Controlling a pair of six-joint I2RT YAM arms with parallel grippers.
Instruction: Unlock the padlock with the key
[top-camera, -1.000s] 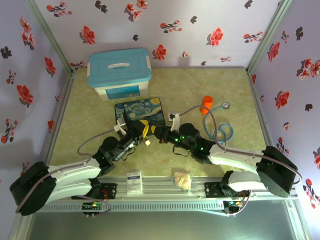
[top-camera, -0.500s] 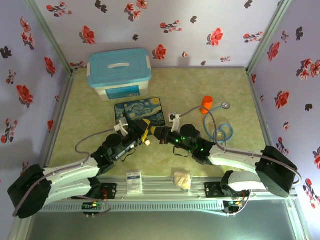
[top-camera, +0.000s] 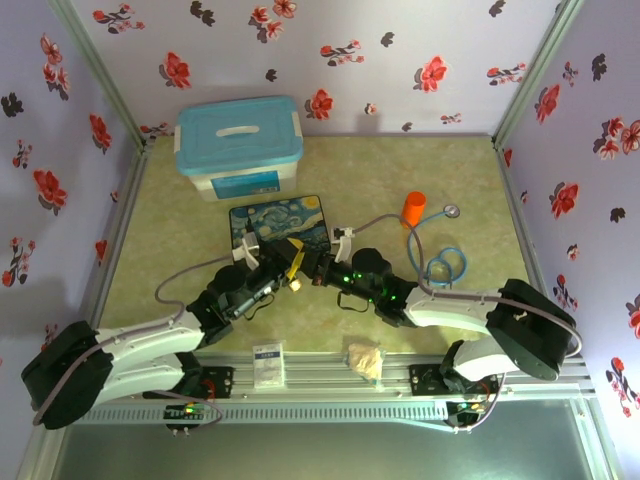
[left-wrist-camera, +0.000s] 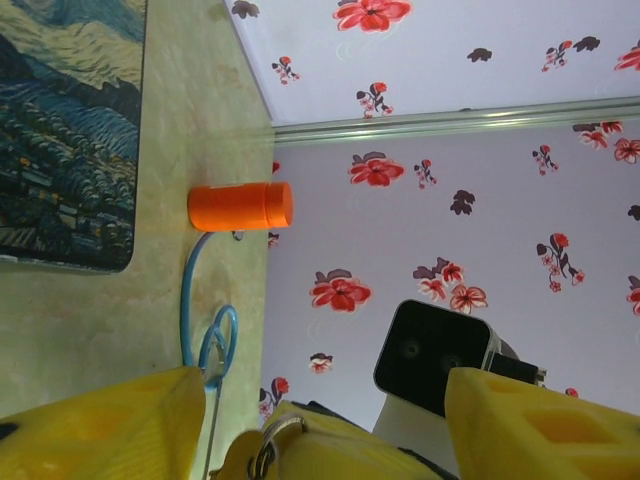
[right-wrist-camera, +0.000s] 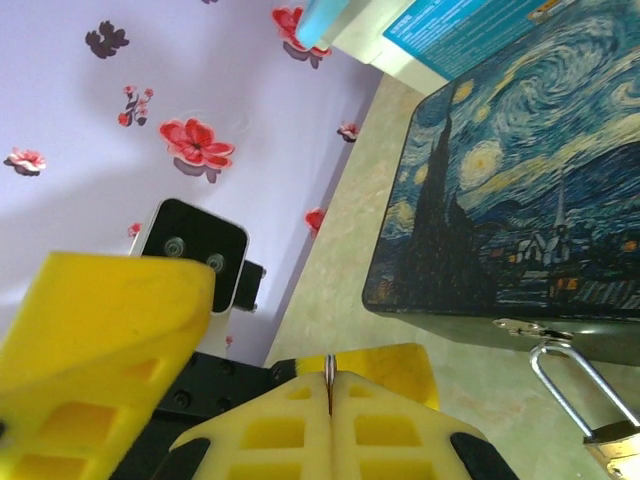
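Top external: right gripper (top-camera: 310, 264), clamping the key (right-wrist-camera: 328, 384), has slid toward nine o'clock, nearing the left gripper for a handover; left gripper (left-wrist-camera: 322, 408) gapes.

The view is rolled, so the green table (left-wrist-camera: 90, 320) runs up the picture's left side and flowered walls (left-wrist-camera: 450, 200) take the rest. The left gripper (left-wrist-camera: 325, 385) has its yellow fingers (left-wrist-camera: 100, 430) spread wide at the lower corners. Between them, cut by the lower edge, sits the right gripper's yellow tip, holding the key with its thin silver ring. Beyond it to the right a black camera housing (left-wrist-camera: 435, 345) faces back. On the far side lies the dark painted box (left-wrist-camera: 60, 130), and right of it stands an orange cylinder (left-wrist-camera: 240, 206). A blue cable (left-wrist-camera: 190, 300) runs from beside the cylinder's base toward the near side, ending in a small loop.
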